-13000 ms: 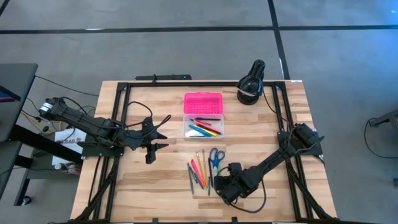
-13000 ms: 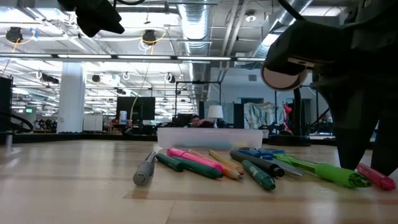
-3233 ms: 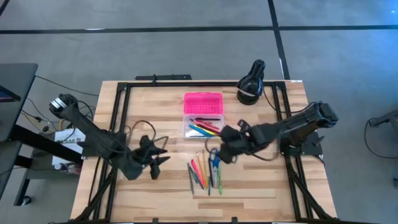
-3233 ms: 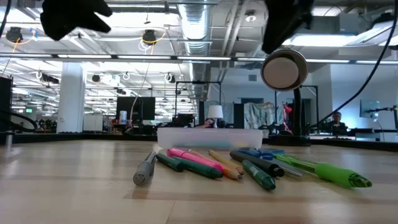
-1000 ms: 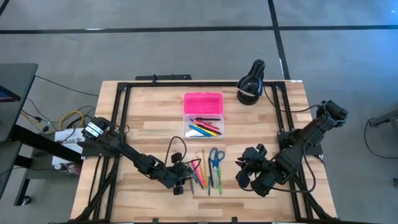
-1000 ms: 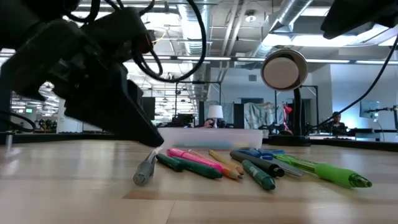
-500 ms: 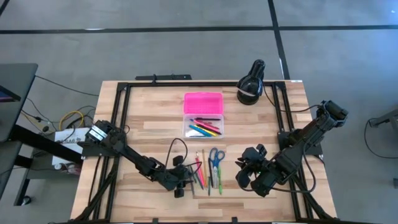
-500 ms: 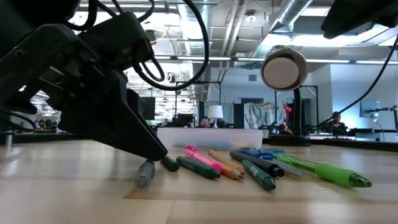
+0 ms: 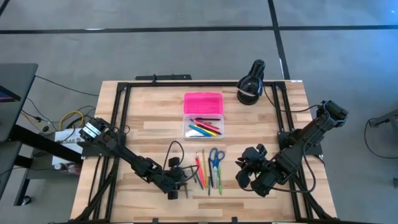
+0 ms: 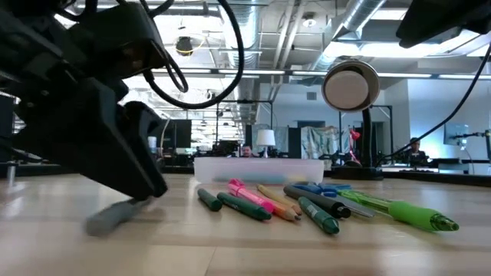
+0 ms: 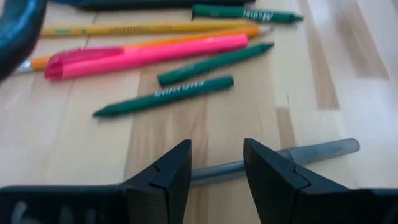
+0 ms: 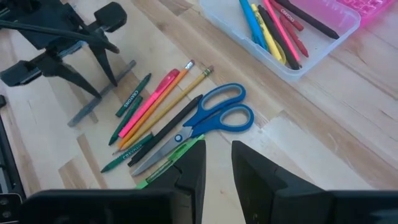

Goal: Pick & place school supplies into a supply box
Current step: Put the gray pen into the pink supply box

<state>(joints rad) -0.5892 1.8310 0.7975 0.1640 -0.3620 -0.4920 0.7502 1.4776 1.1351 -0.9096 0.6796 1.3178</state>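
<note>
The left gripper (image 9: 174, 190) was low over the table (image 9: 149, 143), and between its two fingers (image 11: 165, 171) lay a grey pen (image 11: 292, 158). The fingers stood on both sides of the pen with a narrow gap, but I cannot tell if they pressed it or only stood around it. In the low view the grey pen (image 10: 115, 216) lay flat on the wood, just under this gripper. Just beyond the fingers lay the other loose supplies: two green crayons (image 11: 165, 95), a pink marker (image 11: 143, 53), an orange pencil (image 11: 186, 38) and a yellow pencil (image 11: 124, 28), all close together and nearly parallel. The right gripper (image 9: 249, 176) waited on the other side of this group, near the front edge of the table, and its fingers (image 12: 193, 171) were a little apart with nothing between them. Before it lay the blue scissors (image 12: 205, 121), beside a black pen (image 12: 168, 127) and a green marker (image 12: 168, 165). Farther from both grippers, toward the back of the table, was the box (image 9: 203, 129), its pink lid (image 9: 203, 103) open, with several coloured pens already in the clear tray. A black lamp (image 9: 250, 84) stood behind it, nearer the right arm.
</note>
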